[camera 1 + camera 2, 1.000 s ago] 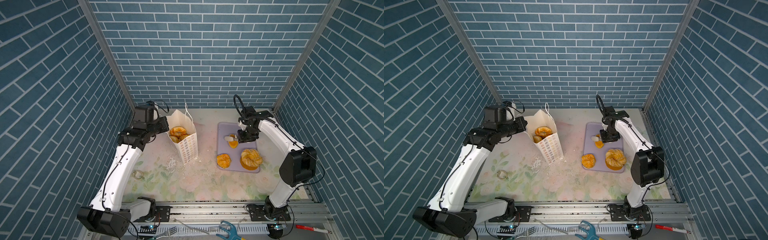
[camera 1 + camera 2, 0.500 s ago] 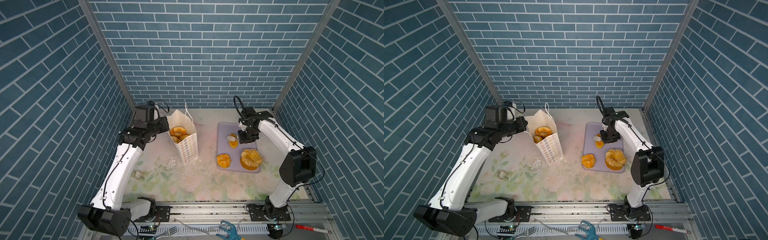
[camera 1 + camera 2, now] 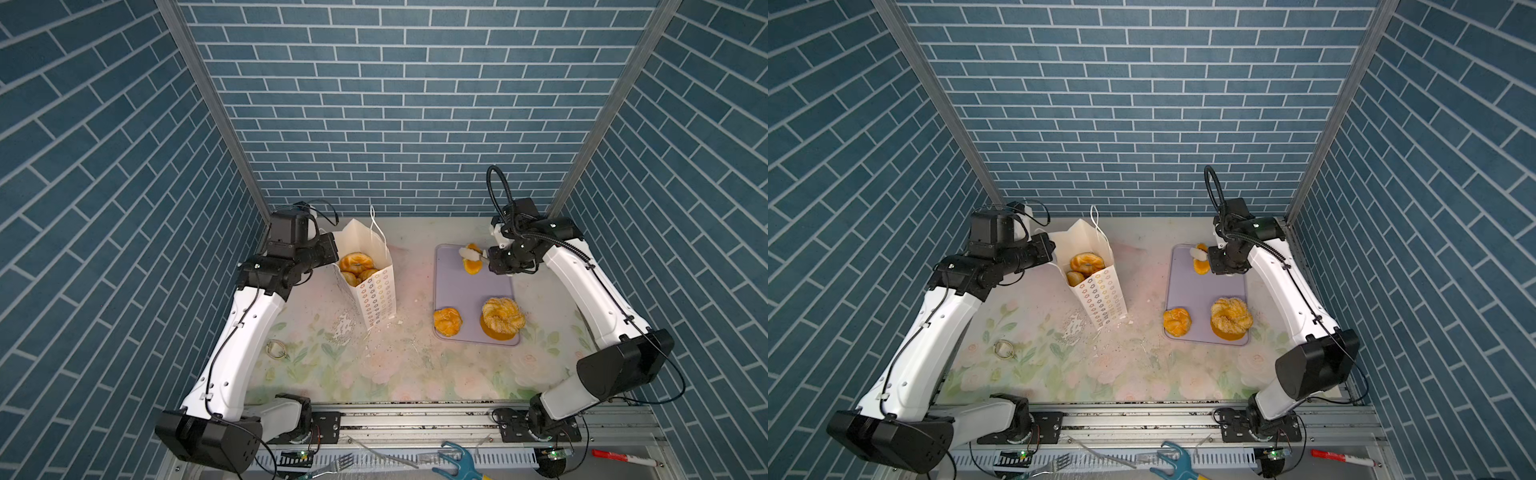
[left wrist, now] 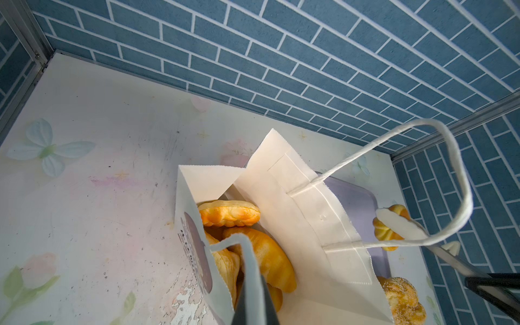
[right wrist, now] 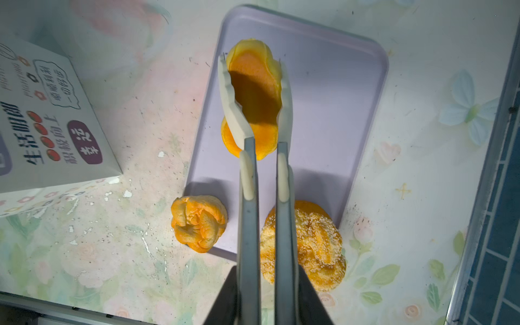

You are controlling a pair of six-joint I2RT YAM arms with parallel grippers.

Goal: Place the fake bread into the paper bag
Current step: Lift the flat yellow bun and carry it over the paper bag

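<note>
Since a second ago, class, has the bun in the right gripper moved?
Yes. The bun has shifted towards the lavender tray's far edge in both top views.

- Both top views give you bright, even overhead light; shadows around the tray (image 3: 469, 291) are faint.
- Brick lines (image 3: 83, 124) splay toward the frame edges, away from the tray.
- Right wrist view: dark shadow covers the middle of the bun (image 5: 254, 92) over the tray.
- Left wrist view: the paper bag (image 4: 295, 225) rim nearest your lens is blurred.
</note>
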